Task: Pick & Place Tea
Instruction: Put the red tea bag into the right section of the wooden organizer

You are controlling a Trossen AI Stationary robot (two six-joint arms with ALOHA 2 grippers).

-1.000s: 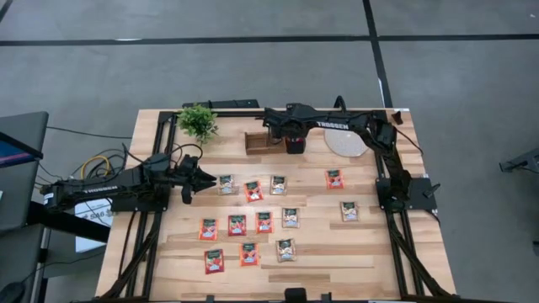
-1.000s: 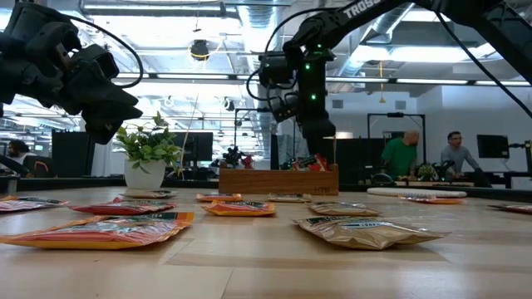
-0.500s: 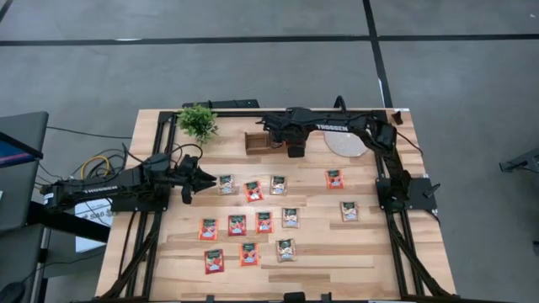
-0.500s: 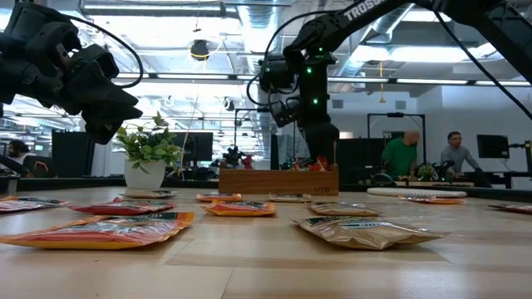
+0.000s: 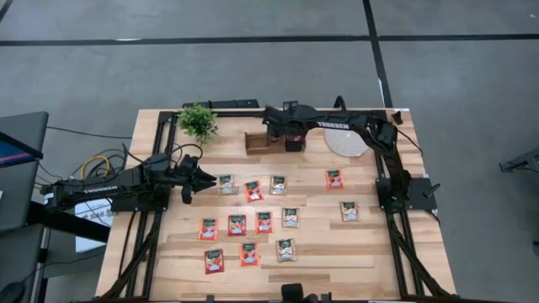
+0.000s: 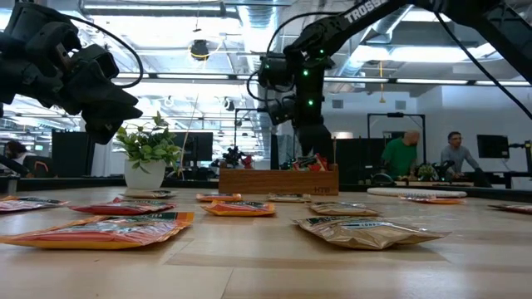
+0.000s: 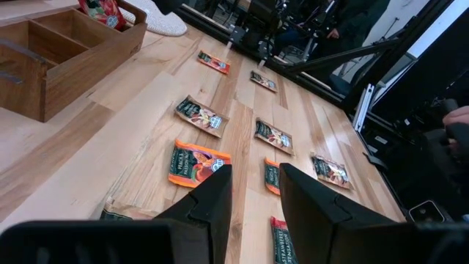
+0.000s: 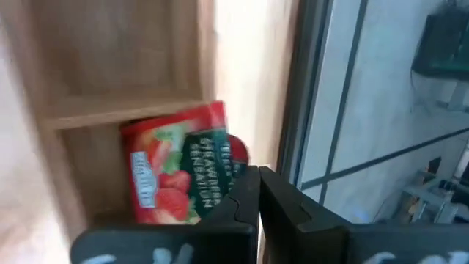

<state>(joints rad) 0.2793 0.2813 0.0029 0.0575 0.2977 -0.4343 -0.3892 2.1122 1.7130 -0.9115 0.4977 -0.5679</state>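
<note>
1. The right claw [image 5: 292,145] hangs over the right end of the wooden tray [image 5: 257,140] at the far side of the bench [image 5: 362,252], its fingers pressed together and pinching nothing. A red sachet [image 8: 179,165] stands on edge inside the compartment just below it, so this reads as a drop-off just made.
2. The left claw [image 7: 253,198] hovers above the bench's left side, fingers spread with nothing between them, pointing towards the nearest sachets, probably poised for a pick.
3. The rest of the tea [image 5: 253,191] lies flat in loose rows across the middle of the bench: small, square, crinkly foil-like packets, some red-orange, some pale.
4. The tray is plain brown wood with thin dividers. A potted plant [image 5: 198,121] and a round pale disc [image 5: 347,143] sit beside it.
</note>
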